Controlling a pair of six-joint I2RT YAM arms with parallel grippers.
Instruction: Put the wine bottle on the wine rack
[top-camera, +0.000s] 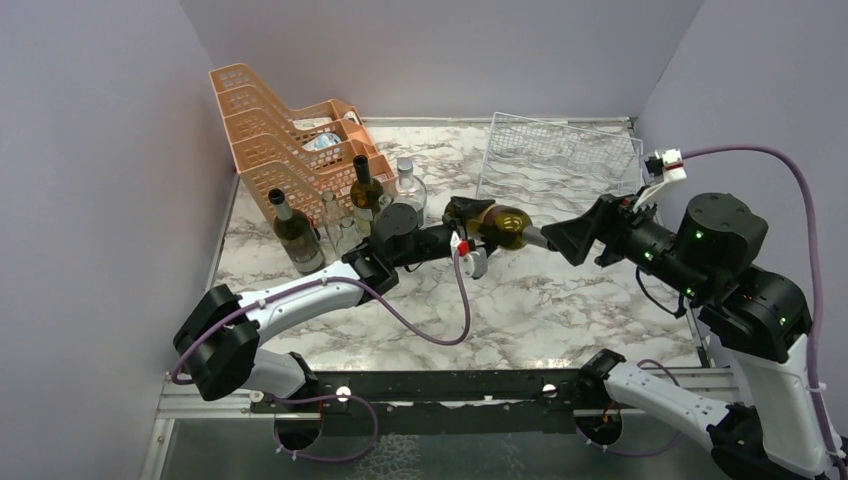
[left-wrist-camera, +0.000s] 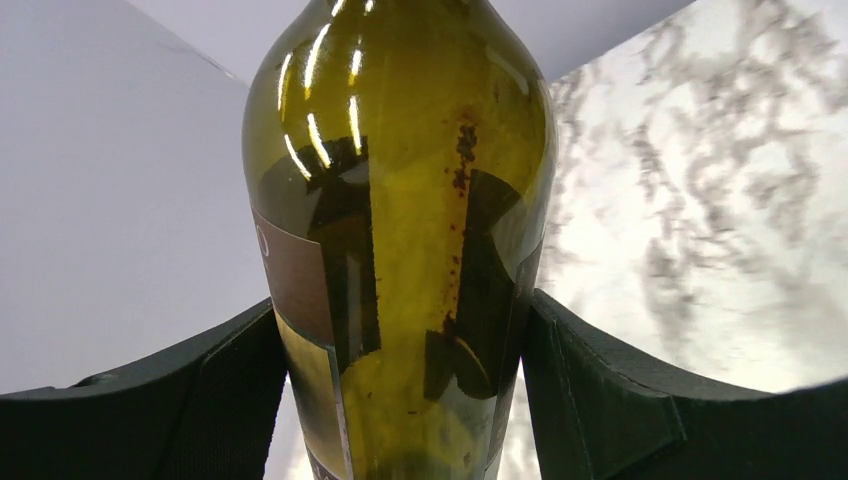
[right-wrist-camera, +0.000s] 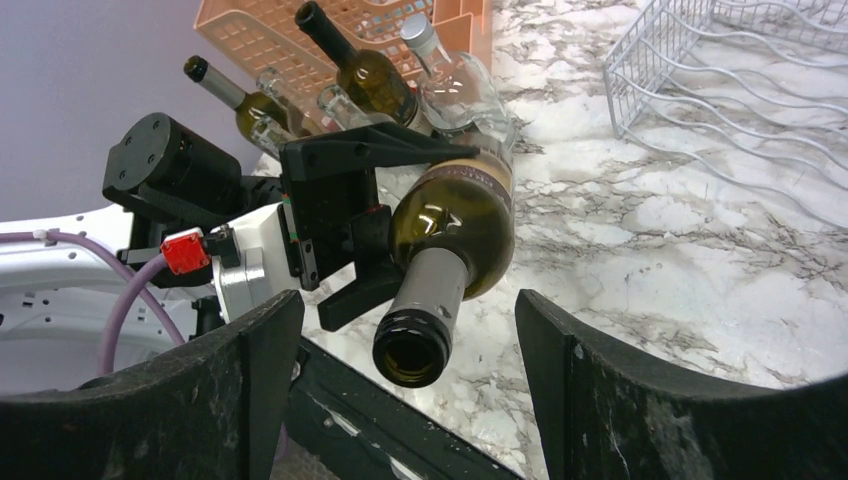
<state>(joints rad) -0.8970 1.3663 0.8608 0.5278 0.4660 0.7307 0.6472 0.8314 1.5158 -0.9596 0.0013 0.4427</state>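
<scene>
The wine bottle (top-camera: 505, 226) is olive-green glass with a grey-sleeved neck, and it hangs tilted, neck up, above the marble table. My left gripper (top-camera: 470, 232) is shut on its body. In the left wrist view the bottle (left-wrist-camera: 400, 200) fills the gap between the pads of the left gripper (left-wrist-camera: 400, 305). My right gripper (top-camera: 552, 238) is open at the neck end. In the right wrist view the bottle's open mouth (right-wrist-camera: 412, 350) points between the spread fingers of the right gripper (right-wrist-camera: 400, 300) and touches neither. The wine rack (top-camera: 560, 160) lies at the back right with no bottle on it.
Orange stacked trays (top-camera: 290, 125) stand at the back left. In front of them stand two dark bottles (top-camera: 296, 235) (top-camera: 366, 190) and several clear bottles (top-camera: 408, 185). Grey walls close in the left, back and right sides. The rack's wire edge (right-wrist-camera: 640, 90) shows at the upper right.
</scene>
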